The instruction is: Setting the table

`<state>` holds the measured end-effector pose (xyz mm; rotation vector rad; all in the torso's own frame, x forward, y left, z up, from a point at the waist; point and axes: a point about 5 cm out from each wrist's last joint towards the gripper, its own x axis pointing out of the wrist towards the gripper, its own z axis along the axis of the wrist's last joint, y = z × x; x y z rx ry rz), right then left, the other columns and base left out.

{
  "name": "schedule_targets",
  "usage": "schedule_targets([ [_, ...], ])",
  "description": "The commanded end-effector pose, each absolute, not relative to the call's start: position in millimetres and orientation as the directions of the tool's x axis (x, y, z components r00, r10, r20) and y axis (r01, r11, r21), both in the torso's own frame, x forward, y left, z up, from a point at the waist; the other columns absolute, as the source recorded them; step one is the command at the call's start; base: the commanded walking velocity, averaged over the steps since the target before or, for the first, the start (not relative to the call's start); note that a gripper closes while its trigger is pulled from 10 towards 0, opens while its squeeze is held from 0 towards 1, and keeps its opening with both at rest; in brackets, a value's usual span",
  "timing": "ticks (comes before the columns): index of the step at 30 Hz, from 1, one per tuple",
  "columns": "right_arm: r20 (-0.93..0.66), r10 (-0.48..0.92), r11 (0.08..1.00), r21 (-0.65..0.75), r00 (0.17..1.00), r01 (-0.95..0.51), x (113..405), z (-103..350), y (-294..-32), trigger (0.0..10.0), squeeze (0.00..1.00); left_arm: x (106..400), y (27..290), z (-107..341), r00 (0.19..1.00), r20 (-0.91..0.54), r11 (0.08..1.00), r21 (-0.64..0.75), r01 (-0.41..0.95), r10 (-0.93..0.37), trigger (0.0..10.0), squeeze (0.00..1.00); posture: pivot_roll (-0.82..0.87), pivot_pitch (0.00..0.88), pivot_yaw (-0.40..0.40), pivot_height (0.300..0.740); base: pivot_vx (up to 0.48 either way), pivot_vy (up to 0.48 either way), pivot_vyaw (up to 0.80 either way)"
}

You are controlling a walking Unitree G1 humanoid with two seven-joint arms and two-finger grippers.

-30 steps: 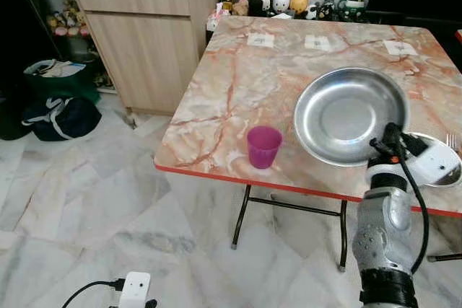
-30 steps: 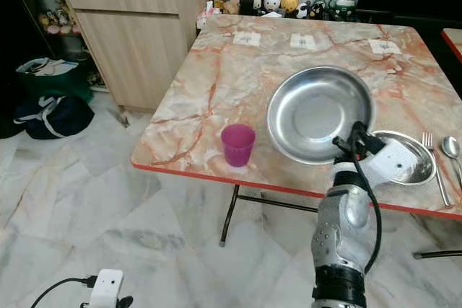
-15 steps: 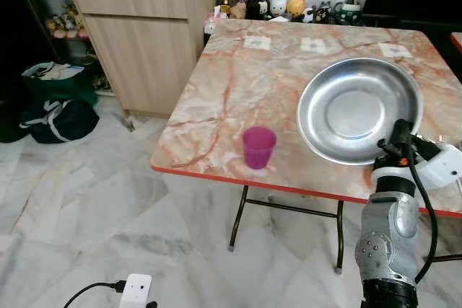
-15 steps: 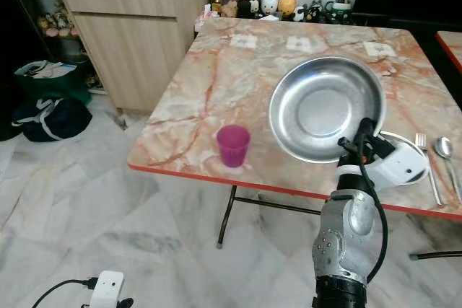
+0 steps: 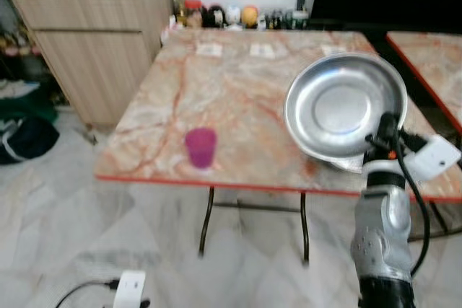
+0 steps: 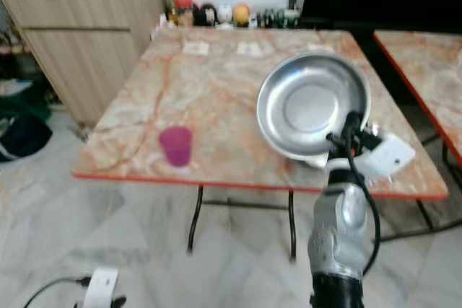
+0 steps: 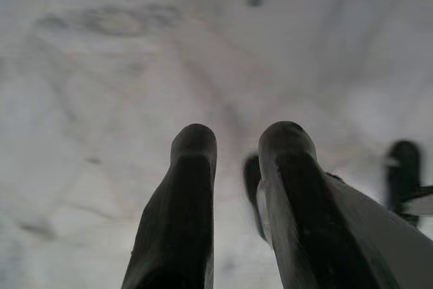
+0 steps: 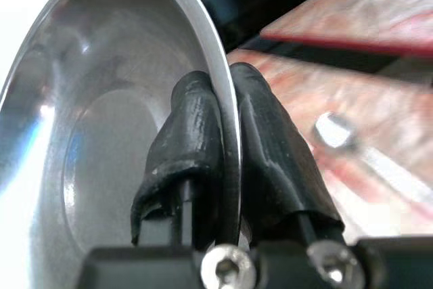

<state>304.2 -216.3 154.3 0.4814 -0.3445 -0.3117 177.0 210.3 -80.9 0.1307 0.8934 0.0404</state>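
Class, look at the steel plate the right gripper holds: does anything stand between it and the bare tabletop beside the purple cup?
Nothing visible does. The right gripper is clamped on the steel plate's rim, tilted above the marble table. The purple cup stands apart, to the robot's left, near the front edge.

Red-edged marble table (image 5: 238, 99); purple cup (image 5: 200, 148) near its front edge; figurines (image 5: 224, 16) along the far edge

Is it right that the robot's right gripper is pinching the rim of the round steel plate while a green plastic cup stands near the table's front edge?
Not quite: the plastic cup is purple, not green, as the left eye view shows. The rest holds: the right gripper pinches the rim of the round steel plate, and the cup stands near the front edge of the marble-patterned table.
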Motion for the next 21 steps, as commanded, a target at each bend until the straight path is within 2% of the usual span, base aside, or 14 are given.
schedule_targets([
  [1,0.293,-0.340,0.856,0.490,0.894,0.165,308.6,166.7,-208.1,10.0,0.00,176.2,217.3,-80.4,0.615,-0.781,0.988,0.156,0.024,0.108,10.0,0.00,-0.02,0.006,-0.006,0.740,0.251,-0.405,0.00],
  [7,0.269,-0.338,0.872,0.450,0.902,0.193,308.7,159.9,-207.7,10.0,0.00,178.0,217.9,-79.6,0.616,-0.780,0.987,0.157,0.025,0.108,10.0,0.00,-0.02,0.002,0.003,0.740,0.281,-0.385,0.00],
  [11,0.285,-0.329,0.877,0.446,0.900,0.180,306.9,161.2,-206.0,10.0,0.00,178.4,219.1,-79.1,0.617,-0.780,0.987,0.158,0.024,0.110,10.0,0.00,-0.02,0.003,0.009,0.740,0.296,-0.375,0.56],
  [21,0.269,-0.357,0.858,0.472,0.895,0.200,307.5,159.9,-210.0,10.0,0.00,179.3,222.3,-78.1,0.618,-0.777,0.986,0.165,0.017,0.119,10.0,0.00,-0.03,0.022,0.015,0.740,0.296,-0.375,0.00],
])
